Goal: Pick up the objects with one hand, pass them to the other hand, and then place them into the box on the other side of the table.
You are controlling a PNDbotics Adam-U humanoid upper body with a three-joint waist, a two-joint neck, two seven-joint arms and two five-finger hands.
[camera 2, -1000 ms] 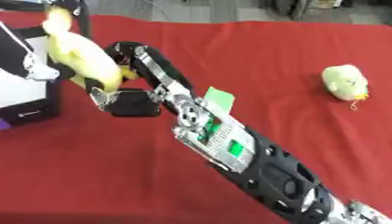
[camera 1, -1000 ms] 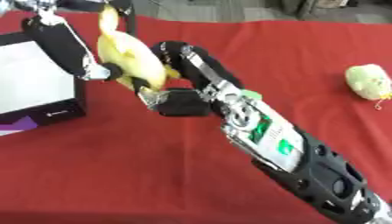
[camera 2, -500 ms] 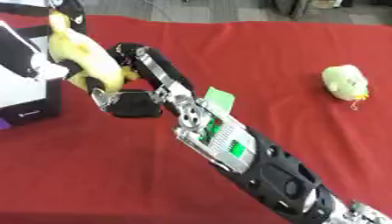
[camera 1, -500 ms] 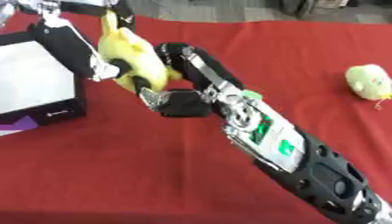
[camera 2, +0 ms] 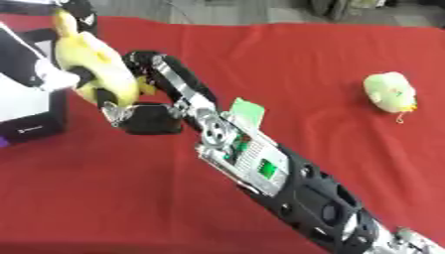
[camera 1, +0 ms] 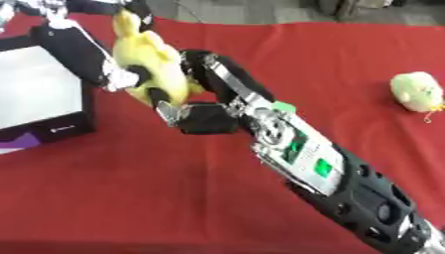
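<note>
A red table [camera 1: 130, 198] fills the view. The robot's right arm reaches across it, its right hand [camera 1: 204, 111] curled around a yellow plush toy [camera 1: 152, 67]. The left hand [camera 1: 96, 62] grips the same toy from the other side, apparently mid-handover beside the white box [camera 1: 35, 94]. A second, pale green toy [camera 1: 417, 92] waits far right.

yellow plush toy [camera 1: 149, 63]: turned slightly, about in place | left hand [camera 1: 87, 57]: closed further in on the toy | right hand [camera 1: 195, 106]: stayed about in place
</note>
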